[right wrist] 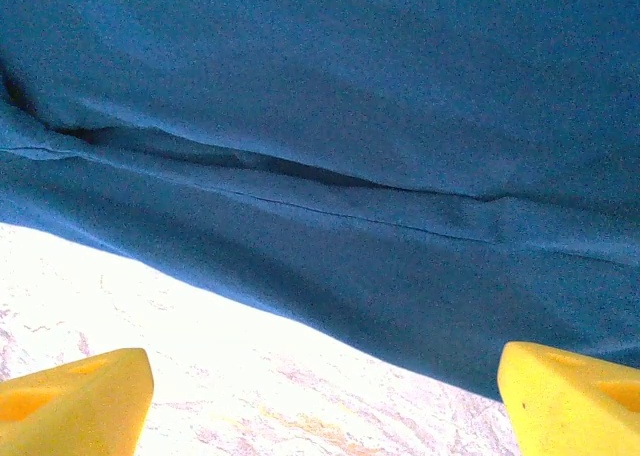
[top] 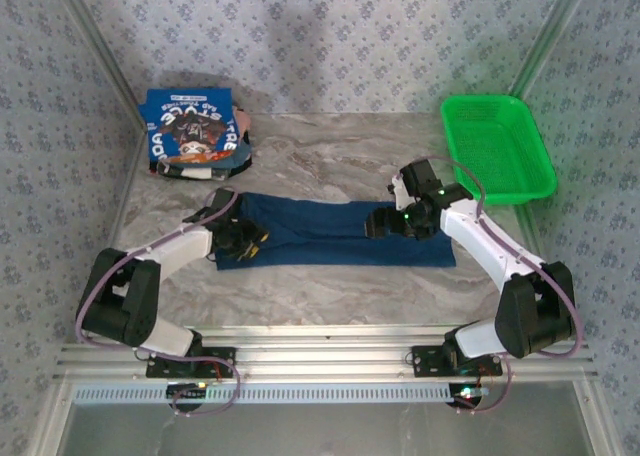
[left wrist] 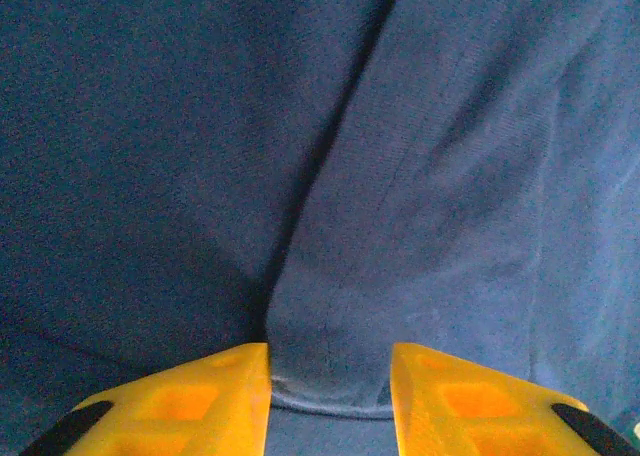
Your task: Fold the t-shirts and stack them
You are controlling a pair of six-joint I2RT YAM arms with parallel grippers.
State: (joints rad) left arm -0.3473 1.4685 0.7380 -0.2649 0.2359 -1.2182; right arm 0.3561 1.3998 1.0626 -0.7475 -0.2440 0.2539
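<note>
Left wrist: L gripper closing on navy t-shirt

Jaws stood narrow on a raised ridge of the cloth, which touched both yellow fingers. R gripper was spread wide w/ nothing in it, over bare table just beside the shirt's edge. Top view: shirt lay as a long strip mid-table btwn both grippers; folded blue t-shirt sat rear left.

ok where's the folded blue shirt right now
In the top view, the folded bright blue t-shirt sits at the far-left corner of the table, beyond the left gripper and the dark navy t-shirt spread across the middle.
</note>
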